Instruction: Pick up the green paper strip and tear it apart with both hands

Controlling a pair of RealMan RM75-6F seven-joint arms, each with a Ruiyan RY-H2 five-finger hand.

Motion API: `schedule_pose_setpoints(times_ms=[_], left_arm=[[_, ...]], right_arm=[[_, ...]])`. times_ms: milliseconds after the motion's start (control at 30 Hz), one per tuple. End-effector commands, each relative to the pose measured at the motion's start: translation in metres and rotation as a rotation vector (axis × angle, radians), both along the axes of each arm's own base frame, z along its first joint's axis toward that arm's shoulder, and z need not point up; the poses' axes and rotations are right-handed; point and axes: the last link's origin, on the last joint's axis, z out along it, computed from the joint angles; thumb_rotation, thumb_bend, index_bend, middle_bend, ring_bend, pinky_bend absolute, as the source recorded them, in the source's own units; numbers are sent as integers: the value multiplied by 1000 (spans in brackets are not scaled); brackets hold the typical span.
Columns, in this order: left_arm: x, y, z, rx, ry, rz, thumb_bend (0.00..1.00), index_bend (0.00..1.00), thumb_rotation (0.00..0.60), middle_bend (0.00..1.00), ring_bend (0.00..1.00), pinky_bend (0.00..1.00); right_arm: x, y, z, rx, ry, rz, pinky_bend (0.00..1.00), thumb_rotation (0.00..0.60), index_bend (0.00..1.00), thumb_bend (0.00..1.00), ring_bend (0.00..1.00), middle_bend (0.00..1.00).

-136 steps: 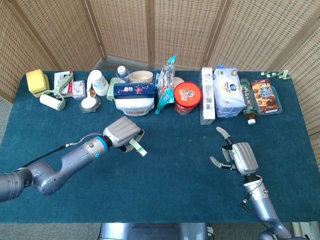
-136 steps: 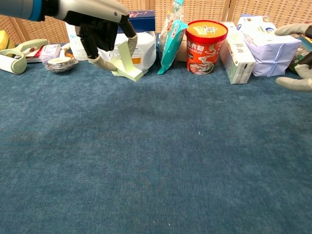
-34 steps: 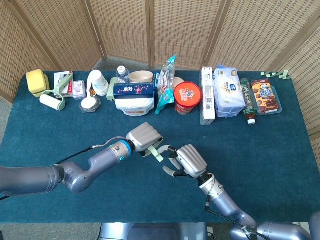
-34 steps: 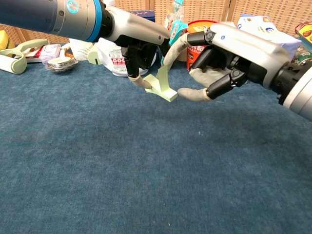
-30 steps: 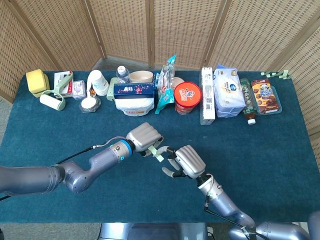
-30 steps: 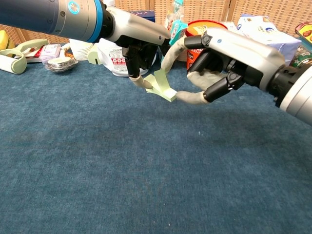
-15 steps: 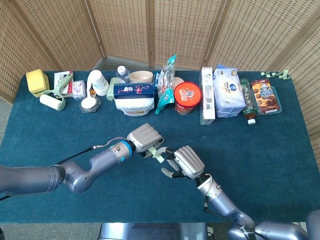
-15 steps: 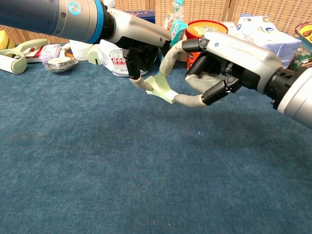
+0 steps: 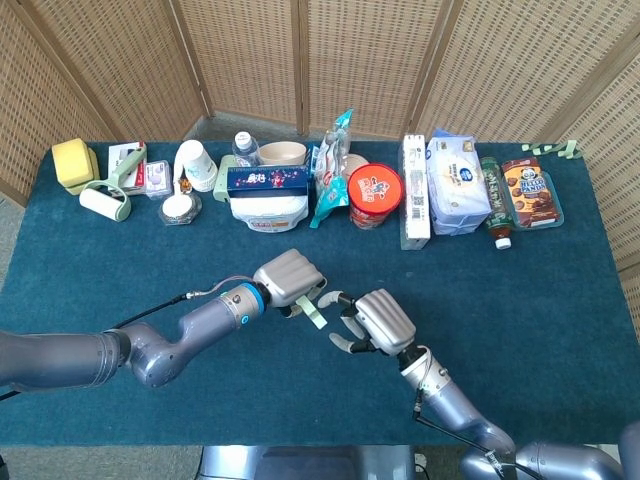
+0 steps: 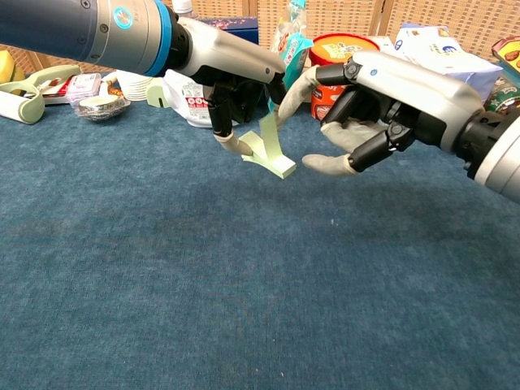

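Green paper strip hangs above blue tablecloth, pinched in your left hand. Your right hand just beside strip, fingers apart, holding nothing. Snack row beyond.

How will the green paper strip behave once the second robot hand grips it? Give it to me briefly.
The green paper strip has a flap standing up, so it is probably fairly stiff. The left robot hand holds it aloft by a small pinch, suggesting it is very light. The right robot hand hasn't clearly gripped it; the free end may swing away.
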Motion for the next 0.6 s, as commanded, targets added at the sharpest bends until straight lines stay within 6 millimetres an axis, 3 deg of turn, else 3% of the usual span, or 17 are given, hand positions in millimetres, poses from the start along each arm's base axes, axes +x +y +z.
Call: schedule_pose_setpoints(times_ms=[33,600], left_arm=[[0,0,-1,0,-1,0,460,623,600,1000,1000,1000],[3,4,-4,8,-15,4,460,623,600,1000,1000,1000]], right_arm=[[-1,-1,0,2,-2,-2,1000,600,346,319,924,932],[9,0,-8,31,-1,19,1000,600,339,319,924,931]])
